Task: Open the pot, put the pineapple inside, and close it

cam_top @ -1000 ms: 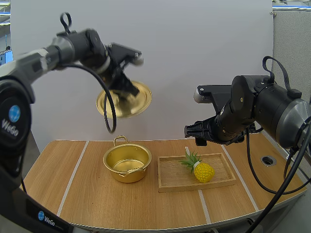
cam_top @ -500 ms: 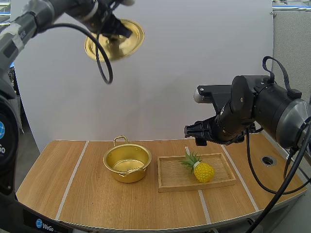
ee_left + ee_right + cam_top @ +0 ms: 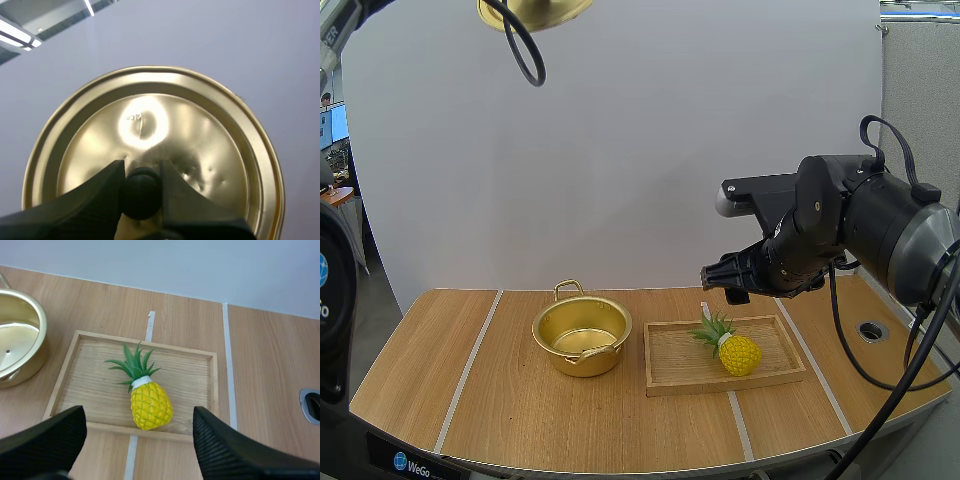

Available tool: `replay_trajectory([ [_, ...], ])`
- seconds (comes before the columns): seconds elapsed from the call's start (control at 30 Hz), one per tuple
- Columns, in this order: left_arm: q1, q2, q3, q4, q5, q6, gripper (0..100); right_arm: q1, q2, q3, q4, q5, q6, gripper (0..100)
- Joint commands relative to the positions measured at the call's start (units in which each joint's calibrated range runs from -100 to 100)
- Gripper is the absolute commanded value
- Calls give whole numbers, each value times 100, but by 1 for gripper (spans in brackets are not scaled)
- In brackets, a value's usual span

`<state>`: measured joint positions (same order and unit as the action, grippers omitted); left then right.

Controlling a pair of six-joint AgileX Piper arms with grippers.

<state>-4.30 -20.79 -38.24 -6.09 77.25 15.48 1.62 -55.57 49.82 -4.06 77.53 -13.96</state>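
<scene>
The gold pot [image 3: 581, 336] stands uncovered on the table, left of the wooden tray [image 3: 670, 366]; its rim shows beside the tray [image 3: 90, 375] as pot [image 3: 17, 340]. A yellow pineapple [image 3: 737, 353] with green leaves lies on the tray, and the pineapple [image 3: 149, 403] sits below my open right gripper [image 3: 137, 442], whose fingers stand wide apart. High above the table my right gripper [image 3: 722, 276] hovers over the tray's far edge. The gold lid [image 3: 535, 10] hangs far overhead. My left gripper [image 3: 141, 187] is shut on the lid's [image 3: 150, 150] black knob [image 3: 141, 192].
A round metal-ringed hole [image 3: 871, 330] sits in the tabletop at the right, and the hole [image 3: 312, 405] lies right of the tray. White tape lines [image 3: 470, 365] cross the wooden table. Bare tabletop lies left of the pot and in front of the tray.
My left arm has lifted the lid steadily upward, from well above the pot to the top edge of the high view. The right arm has barely shifted.
</scene>
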Motion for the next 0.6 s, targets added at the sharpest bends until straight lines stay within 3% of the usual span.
replay_trajectory([
  [0.0,-19,-27,-116,62,-548,-43,0,-23,4,-32,-98,-18,-819,100],
  [0.57,-19,-27,-116,62,-627,-43,0,-23,1747,-59,-210,-409,-1611,100],
])
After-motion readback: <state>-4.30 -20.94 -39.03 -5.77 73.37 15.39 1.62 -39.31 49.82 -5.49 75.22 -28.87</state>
